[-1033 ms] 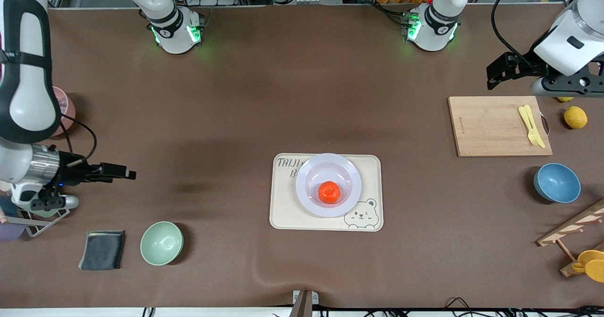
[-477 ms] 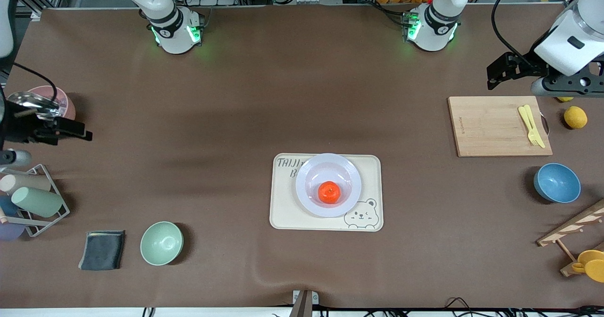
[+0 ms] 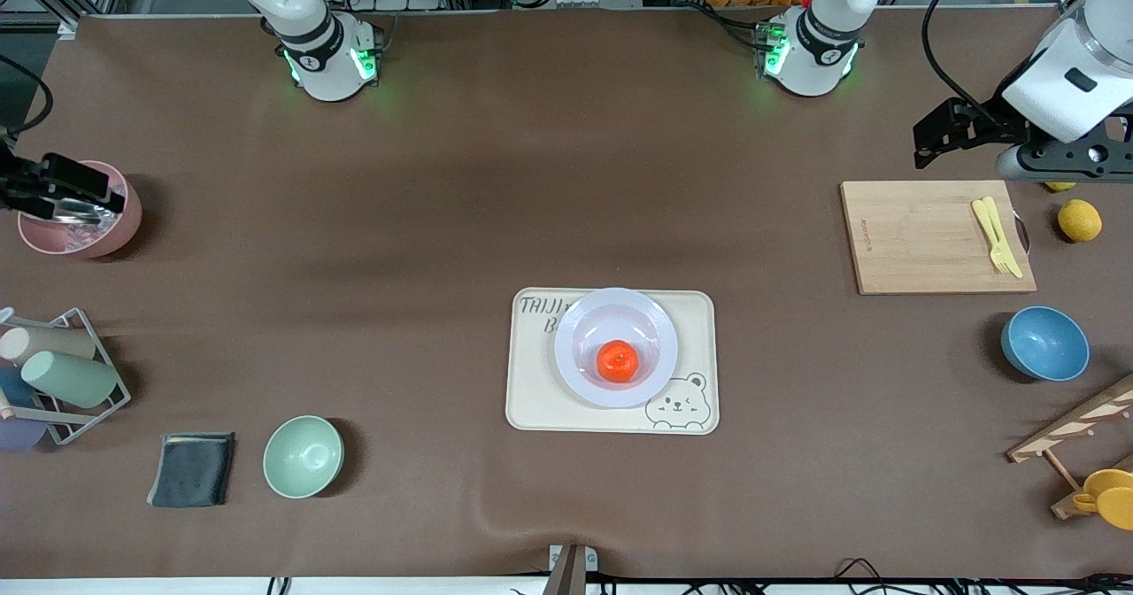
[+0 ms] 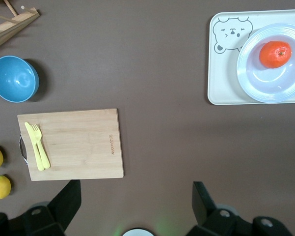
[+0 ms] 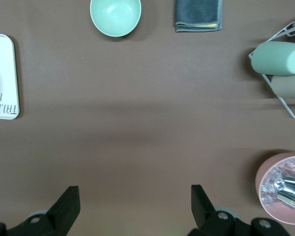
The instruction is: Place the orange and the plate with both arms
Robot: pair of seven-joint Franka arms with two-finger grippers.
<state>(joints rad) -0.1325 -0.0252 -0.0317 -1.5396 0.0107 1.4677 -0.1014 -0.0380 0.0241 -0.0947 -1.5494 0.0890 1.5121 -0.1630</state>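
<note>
Orange sits in plate on tray, well apart from both our grippers. Left gripper and right gripper spread wide, empty. We judge placing done.

Bright, even overhead light; soft shadows beside the bowls, mild sheen on the plate, all sharp.

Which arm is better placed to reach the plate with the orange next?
Neither clearly. The orange sits in the plate on the tray mid-table; the left gripper and right gripper hang open, empty, over their own ends of the table.
</note>
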